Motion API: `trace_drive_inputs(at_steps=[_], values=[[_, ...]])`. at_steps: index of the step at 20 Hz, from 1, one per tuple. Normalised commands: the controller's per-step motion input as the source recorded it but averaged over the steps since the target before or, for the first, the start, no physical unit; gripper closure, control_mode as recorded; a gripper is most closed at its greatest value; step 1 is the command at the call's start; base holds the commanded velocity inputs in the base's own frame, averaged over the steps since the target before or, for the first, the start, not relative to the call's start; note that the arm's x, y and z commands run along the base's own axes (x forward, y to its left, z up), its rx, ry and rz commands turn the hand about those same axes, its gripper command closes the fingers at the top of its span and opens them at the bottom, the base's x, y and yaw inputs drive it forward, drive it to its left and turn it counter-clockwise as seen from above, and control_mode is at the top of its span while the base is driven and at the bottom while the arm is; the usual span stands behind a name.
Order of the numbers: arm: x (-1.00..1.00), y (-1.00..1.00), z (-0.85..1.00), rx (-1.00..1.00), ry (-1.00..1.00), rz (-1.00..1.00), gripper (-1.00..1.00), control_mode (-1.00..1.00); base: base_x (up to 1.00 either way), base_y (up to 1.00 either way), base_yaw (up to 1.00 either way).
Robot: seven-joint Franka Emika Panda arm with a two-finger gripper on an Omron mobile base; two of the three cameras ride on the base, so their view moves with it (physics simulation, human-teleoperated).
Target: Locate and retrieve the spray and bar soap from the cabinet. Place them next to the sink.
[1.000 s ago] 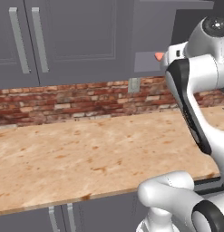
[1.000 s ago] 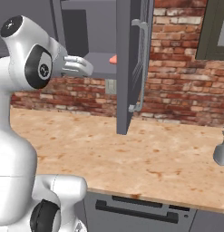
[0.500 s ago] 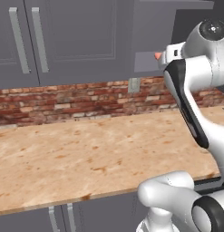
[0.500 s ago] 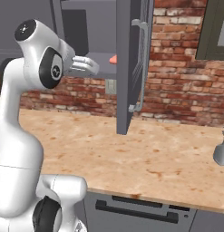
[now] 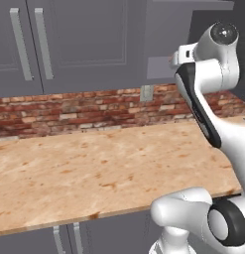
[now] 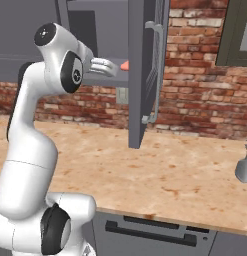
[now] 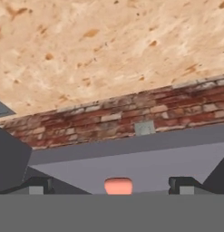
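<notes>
The small salmon-pink bar soap (image 7: pixel 118 186) sits low in the centre of the hand view, lying on the flat grey shelf (image 7: pixel 131 170) of the dark grey open cabinet. In the right base view the bar (image 6: pixel 124 65) shows as a pink sliver in the upper middle of the frame, just beyond the tips of the white two-finger gripper (image 6: pixel 109 67) and beside the edge of the open grey cabinet door (image 6: pixel 142 70).

The gripper's dark finger tips (image 7: pixel 37 185) stand wide apart at either side of the bar, and nothing is held between them.

A strip of red brick wall (image 7: pixel 118 118) with a small grey outlet plate (image 7: pixel 144 128) runs across the middle of the hand view, with the speckled tan stone counter (image 7: pixel 99 45) above it.

At the right edge of the right base view, a pale grey rounded object (image 6: pixel 243 167) stands on the counter; what it is cannot be told.
</notes>
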Motion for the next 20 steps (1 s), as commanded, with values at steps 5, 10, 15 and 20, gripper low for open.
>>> trace_drive_inputs(at_steps=[5, 10, 15, 20], values=[[0.55, -0.11, 0.0, -0.01, 0.0, 0.0, -1.0, -1.0, 0.0, 0.0, 0.0], [0.61, -0.13, 0.0, -0.03, 0.05, -0.02, -1.0, -1.0, 0.0, 0.0, 0.0], [0.57, -0.12, 0.0, -0.04, 0.11, -0.05, -1.0, -1.0, 0.0, 0.0, 0.0], [0.39, -0.06, -0.02, 0.0, 0.02, -0.06, -1.0, -1.0, 0.0, 0.0, 0.0]])
